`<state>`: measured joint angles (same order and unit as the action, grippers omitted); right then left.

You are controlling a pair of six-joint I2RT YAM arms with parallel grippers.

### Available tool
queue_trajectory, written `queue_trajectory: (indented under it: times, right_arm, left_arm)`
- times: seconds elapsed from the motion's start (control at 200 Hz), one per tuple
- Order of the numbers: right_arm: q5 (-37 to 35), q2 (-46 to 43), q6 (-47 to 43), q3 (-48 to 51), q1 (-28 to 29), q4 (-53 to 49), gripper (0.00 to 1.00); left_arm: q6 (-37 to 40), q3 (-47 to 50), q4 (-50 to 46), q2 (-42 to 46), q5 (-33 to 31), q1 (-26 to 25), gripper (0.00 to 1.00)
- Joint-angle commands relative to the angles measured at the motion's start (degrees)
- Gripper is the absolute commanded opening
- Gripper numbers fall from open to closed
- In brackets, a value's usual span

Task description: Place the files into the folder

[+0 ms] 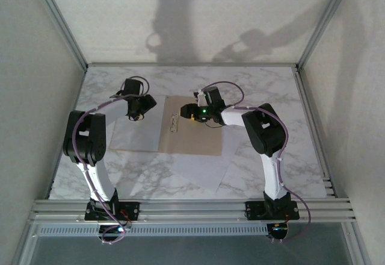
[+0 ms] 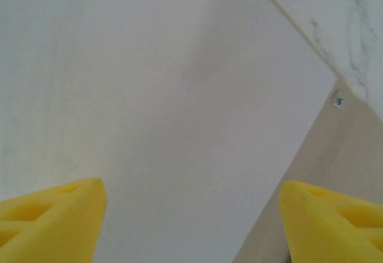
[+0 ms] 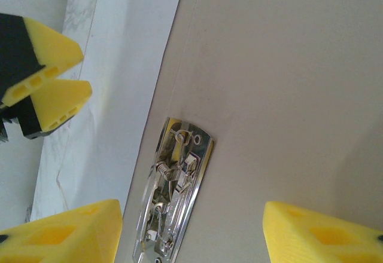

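Tan folder (image 1: 192,135), white files (image 1: 135,135), yellow fingers (image 2: 54,215), grey-veined white marble table (image 1: 258,90)

Setting: robotics lab test cell. Left arm (image 1: 84,141) and right arm (image 1: 264,132) are bolted to an aluminium rail (image 1: 192,208) along the near edge of a marble-patterned table (image 1: 271,90). Plain pale panels (image 1: 198,12) on bare metal corner posts (image 1: 60,21) box the table in on three sides.

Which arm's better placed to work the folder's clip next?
Right, I'd say. The right fingers stand open on either side of the metal clip at the crease of the folder. The left fingers are open over a white sheet, off to the side of the clip.
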<state>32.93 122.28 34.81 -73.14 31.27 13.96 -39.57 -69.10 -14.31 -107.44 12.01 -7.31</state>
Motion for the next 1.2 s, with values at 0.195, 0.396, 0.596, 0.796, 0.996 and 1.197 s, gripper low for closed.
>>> queue_trajectory:
  times: [0.195, 0.396, 0.596, 0.796, 0.996, 1.197]
  right_arm:
    - [-1.5, -0.6, 0.1, 1.5, -0.3, -2.9, 0.64]
    - [-1.6, -0.7, 0.2, 1.5, -0.4, -3.0, 0.64]
    - [-1.6, -0.6, 0.2, 1.5, -0.4, -3.0, 0.64]
    - [-1.6, -0.5, 0.3, 1.4, -0.4, -3.0, 0.64]
    - [-1.6, -0.6, 0.2, 1.5, -0.3, -3.0, 0.64]
    - [-1.4, -0.5, 0.2, 1.4, -0.3, -3.0, 0.64]
  left_arm:
    - [1.3, -2.5, 0.5, -3.8, -0.7, -0.3, 0.76]
    - [1.2, -1.3, 0.8, -4.6, -1.0, 0.2, 0.76]
    - [1.2, 0.5, 0.2, -3.9, -1.7, 1.1, 0.76]
    - [1.1, 1.4, 0.6, -2.9, -1.5, 1.5, 0.76]
    - [1.3, 0.9, -0.1, -2.7, -2.0, 1.7, 0.76]
    - [1.3, 0.9, -0.4, -2.4, -2.0, 2.3, 0.76]
